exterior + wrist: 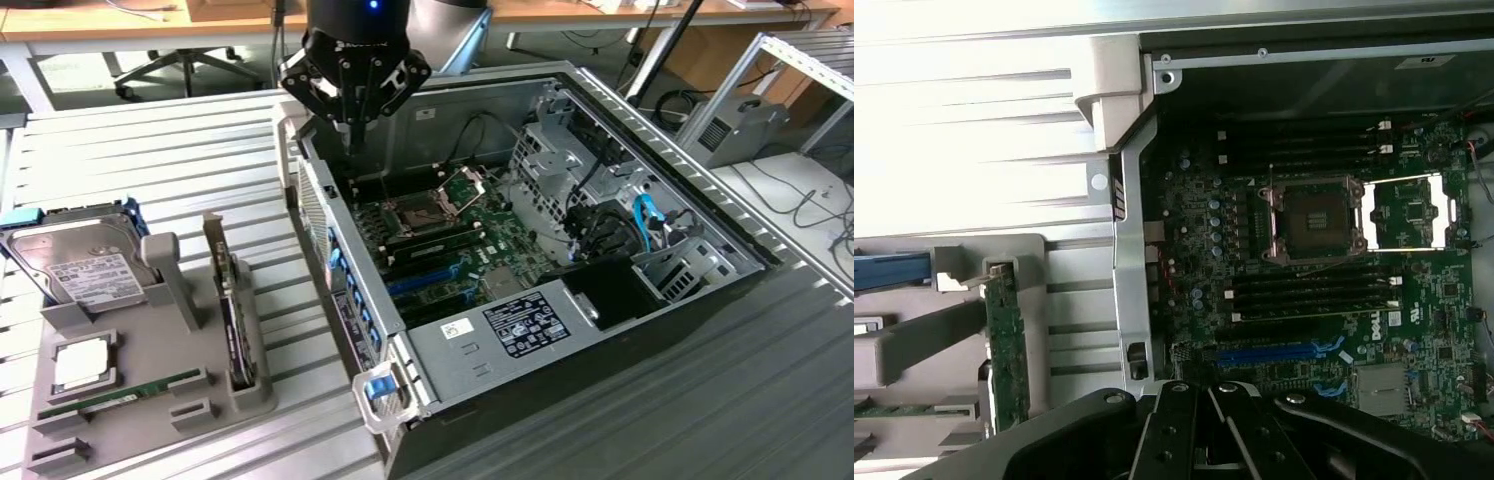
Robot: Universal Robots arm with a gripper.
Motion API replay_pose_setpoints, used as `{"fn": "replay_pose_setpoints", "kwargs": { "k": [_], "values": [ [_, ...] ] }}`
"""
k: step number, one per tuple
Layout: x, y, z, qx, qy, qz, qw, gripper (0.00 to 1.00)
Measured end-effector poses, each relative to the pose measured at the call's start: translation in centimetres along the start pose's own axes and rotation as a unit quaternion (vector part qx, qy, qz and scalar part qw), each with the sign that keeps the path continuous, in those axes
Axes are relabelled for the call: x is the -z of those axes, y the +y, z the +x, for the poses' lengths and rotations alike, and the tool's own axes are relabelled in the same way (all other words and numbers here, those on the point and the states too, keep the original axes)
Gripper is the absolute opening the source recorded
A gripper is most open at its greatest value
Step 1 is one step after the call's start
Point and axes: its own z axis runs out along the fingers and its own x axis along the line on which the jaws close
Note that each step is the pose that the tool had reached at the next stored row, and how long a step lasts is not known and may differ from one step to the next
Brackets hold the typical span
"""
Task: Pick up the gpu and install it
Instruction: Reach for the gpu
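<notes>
Well, the case (467,345) lies open on its side, board facing up, and I judge the pick step not yet begun. Outside the case, off its wall (320,215) on the exterior view's left, the rack (158,345) stands with a strip of bare table (160,150) between. My gripper (355,128) hangs clenched on nothing above the case's far corner, over that same wall. The gpu (238,320) stands on edge in the rack slot nearest the case, untouched. Reaching it, I reckon, calls for spread fingers and travel clear over the wall's rim. Room above the card is open, though a post (171,280) stands near its side away from the case.
</notes>
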Motion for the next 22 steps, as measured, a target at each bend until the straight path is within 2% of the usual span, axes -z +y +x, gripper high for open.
{"fn": "replay_pose_setpoints", "kwargs": {
  "k": [22],
  "values": [
    [0.02, -0.06, 0.80, 0.000, 0.0000, 0.0000, 1.0000, 0.11]
  ]
}}
